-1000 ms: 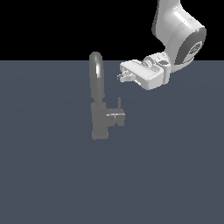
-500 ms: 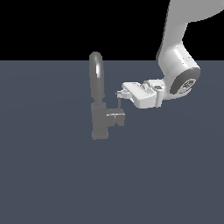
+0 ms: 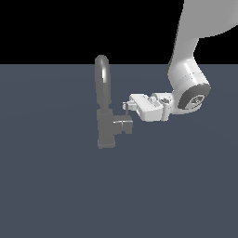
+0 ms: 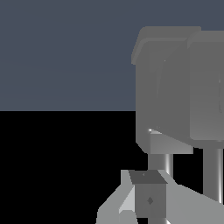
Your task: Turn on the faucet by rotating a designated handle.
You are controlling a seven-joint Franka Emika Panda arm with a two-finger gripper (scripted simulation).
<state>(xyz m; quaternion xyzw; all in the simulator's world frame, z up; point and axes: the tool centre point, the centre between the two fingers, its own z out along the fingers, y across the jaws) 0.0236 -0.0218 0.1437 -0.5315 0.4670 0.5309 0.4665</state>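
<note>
One faucet [image 3: 106,122] stands alone near the middle of the flat grey-blue floor [image 3: 56,186], its single arched spout [image 3: 102,76] rising from a blocky body. One handle [image 3: 122,125] sticks out sideways from that body toward the exterior view's right, with a thin rod rising from it. One white arm [image 3: 190,79] reaches in from the upper right; its fingers [image 3: 126,106] sit at the top of that rod, though I cannot tell whether they grip it. Nothing else stands nearby.
</note>
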